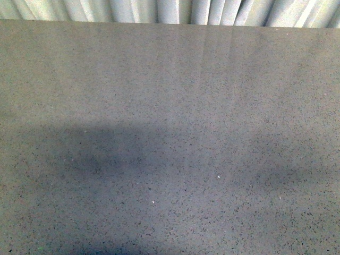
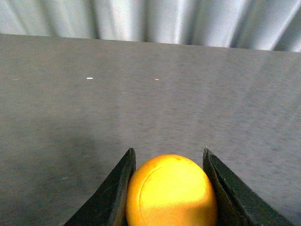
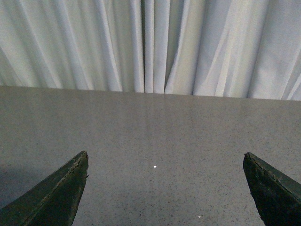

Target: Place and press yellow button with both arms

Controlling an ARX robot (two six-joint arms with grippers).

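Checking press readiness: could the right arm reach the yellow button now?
Probably not yet: the yellow button sits clamped in the left gripper, and the open right gripper sees only table.

You have a grey speckled table (image 1: 170,79) filling the front view, with soft dark shadows lying across its near half. Behind its far edge you see a pale pleated curtain (image 1: 175,10) hanging in vertical folds.
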